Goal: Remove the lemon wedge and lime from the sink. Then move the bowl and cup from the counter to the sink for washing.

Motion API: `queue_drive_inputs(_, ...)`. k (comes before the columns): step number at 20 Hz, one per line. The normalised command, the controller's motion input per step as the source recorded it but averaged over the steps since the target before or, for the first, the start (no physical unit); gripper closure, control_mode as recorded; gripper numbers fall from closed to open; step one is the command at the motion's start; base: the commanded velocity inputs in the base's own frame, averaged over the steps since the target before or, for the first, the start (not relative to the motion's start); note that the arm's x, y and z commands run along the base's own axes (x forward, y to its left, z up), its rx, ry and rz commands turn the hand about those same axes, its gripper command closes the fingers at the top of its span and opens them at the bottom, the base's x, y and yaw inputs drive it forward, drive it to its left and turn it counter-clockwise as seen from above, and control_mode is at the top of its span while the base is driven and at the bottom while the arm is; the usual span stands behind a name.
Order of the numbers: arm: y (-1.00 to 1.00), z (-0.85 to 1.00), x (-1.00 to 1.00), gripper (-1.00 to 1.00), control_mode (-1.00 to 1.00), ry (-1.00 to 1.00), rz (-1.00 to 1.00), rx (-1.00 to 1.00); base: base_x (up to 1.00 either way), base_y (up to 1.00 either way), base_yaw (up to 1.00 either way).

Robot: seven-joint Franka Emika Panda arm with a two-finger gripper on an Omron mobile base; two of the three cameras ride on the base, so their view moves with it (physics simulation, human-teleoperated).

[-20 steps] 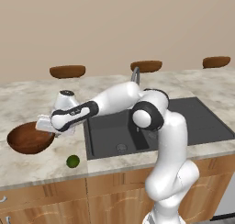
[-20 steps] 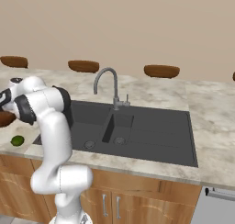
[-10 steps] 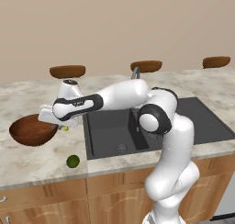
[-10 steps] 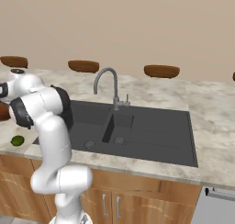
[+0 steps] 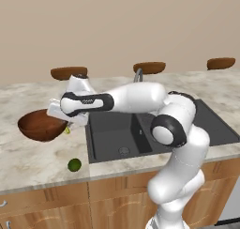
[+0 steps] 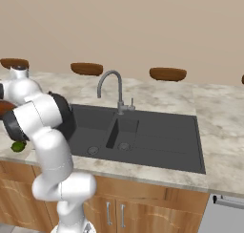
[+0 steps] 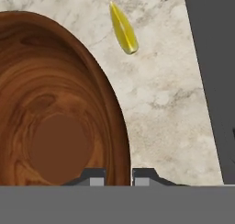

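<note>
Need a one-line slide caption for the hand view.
Jaws astride the wooden bowl rim, lemon wedge on the marble counter beside it.

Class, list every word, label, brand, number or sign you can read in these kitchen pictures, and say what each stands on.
None: no readable text anywhere.
The bowl, lemon wedge, lime, sink, faucet, counter and gripper carry no words, labels, brands, numbers or signs.
</note>
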Motion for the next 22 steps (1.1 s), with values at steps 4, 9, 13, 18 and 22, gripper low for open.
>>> queue_drive_inputs(4, -0.47, 0.25, -0.17, 1.00, -1.00, 0.05, -0.22, 0.00, 0.00, 0.00, 0.00)
queue_drive_inputs(9, -0.50, 0.24, -0.22, 1.00, -1.00, 0.01, -0.20, 0.00, 0.00, 0.00, 0.00)
queue_drive_inputs(13, -0.51, 0.23, -0.26, 1.00, -1.00, 0.00, -0.15, 0.00, 0.00, 0.00, 0.00)
queue_drive_inputs(18, -0.51, 0.22, -0.28, 1.00, -1.00, 0.00, -0.11, 0.00, 0.00, 0.00, 0.00)
queue_drive_inputs(22, -0.54, 0.21, -0.23, 1.00, -1.00, 0.00, -0.10, 0.00, 0.00, 0.00, 0.00)
